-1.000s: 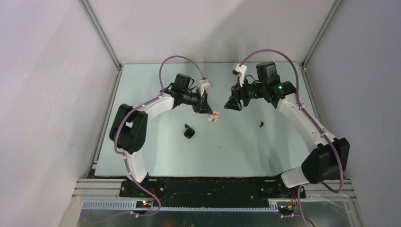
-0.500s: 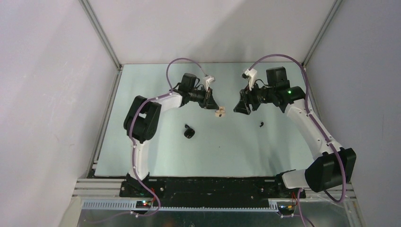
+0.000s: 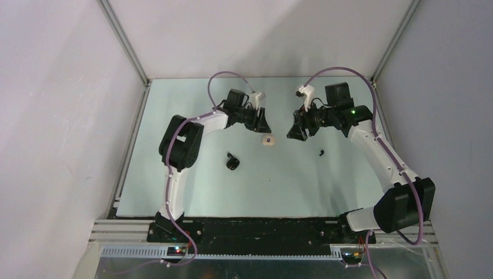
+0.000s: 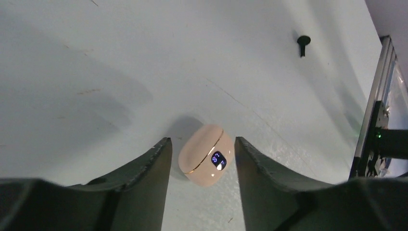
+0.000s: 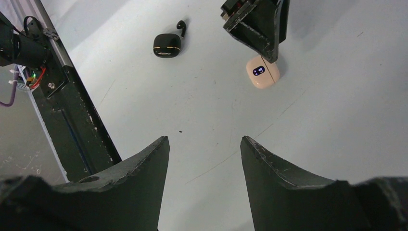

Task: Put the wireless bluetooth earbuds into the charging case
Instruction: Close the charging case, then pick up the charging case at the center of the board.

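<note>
Well, your left claw [image 4: 202, 142] stands wide open, cream case [image 4: 207, 156] between its tips, untouched. Your right claw [image 3: 293, 135] gapes empty, black earbud [image 3: 321, 153] at its 4 o'clock on open table [image 3: 302, 186].

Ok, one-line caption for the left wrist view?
Closed cream charging case on the table between the open left fingers; a black earbud beyond.

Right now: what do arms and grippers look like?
The left arm and right arm have white links, black joint housings and a purple cable looping to the wrist. A green light glows on the right. The left gripper and right gripper have black, wedge-shaped, rough-edged fingers.
</note>
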### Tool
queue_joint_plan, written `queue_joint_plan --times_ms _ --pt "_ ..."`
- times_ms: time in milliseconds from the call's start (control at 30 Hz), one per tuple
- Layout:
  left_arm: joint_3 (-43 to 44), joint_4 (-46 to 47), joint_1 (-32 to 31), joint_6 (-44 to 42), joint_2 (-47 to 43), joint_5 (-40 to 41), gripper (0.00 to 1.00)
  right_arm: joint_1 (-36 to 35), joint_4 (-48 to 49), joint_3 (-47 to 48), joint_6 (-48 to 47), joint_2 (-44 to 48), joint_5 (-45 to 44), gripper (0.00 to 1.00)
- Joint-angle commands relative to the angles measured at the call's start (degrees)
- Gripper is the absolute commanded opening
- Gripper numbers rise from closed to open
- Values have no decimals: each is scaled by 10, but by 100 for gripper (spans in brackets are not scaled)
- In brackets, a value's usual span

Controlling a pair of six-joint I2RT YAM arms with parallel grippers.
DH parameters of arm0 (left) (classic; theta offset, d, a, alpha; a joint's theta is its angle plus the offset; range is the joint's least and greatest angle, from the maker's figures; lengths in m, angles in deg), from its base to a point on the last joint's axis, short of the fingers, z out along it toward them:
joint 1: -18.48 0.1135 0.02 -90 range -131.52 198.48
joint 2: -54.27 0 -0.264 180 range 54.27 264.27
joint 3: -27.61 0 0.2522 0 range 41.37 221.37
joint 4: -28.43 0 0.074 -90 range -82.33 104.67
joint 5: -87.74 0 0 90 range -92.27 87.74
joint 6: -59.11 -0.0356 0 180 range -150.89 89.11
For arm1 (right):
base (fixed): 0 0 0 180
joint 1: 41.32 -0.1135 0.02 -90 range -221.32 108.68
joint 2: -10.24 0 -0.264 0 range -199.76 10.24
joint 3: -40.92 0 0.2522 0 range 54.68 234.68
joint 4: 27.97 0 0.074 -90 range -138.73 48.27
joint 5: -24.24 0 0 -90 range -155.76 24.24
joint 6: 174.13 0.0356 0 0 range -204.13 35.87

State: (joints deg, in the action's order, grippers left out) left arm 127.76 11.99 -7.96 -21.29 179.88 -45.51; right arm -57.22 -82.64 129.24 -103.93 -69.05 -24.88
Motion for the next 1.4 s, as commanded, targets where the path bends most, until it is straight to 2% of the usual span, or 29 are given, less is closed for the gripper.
queue_joint_plan --times_ms 0,167,200,267,433,567,700,800,900,1133,1367 --pt "64 -31 10 7 -10 28 59 2 13 0 -10 -1 -5 62" --pt "96 -45 37 10 -66 41 69 2 12 0 -38 -4 -11 62" --pt "95 -47 47 10 -94 45 75 2 14 0 -44 -4 -12 62" --pt "85 -65 61 8 -145 71 78 -2 17 0 -64 -1 -19 63" --pt "3 -165 98 -36 -295 189 82 -23 65 -2 -67 5 -91 68" --pt "-82 -252 111 -57 -402 221 92 -31 130 -11 1 -4 -134 70" --pt "-181 -294 113 -45 -454 232 95 -48 155 -14 55 -36 -137 73" --pt "-253 -290 113 -49 -463 237 92 -53 158 -14 103 -57 -125 74" --pt "-279 -289 109 -51 -436 249 86 -57 149 -16 122 -61 -116 75" --pt "-250 -278 46 -69 -345 307 83 -52 154 -51 123 -20 -142 76" --pt "-240 -278 -21 -84 -297 354 81 -31 158 -83 133 13 -158 75"
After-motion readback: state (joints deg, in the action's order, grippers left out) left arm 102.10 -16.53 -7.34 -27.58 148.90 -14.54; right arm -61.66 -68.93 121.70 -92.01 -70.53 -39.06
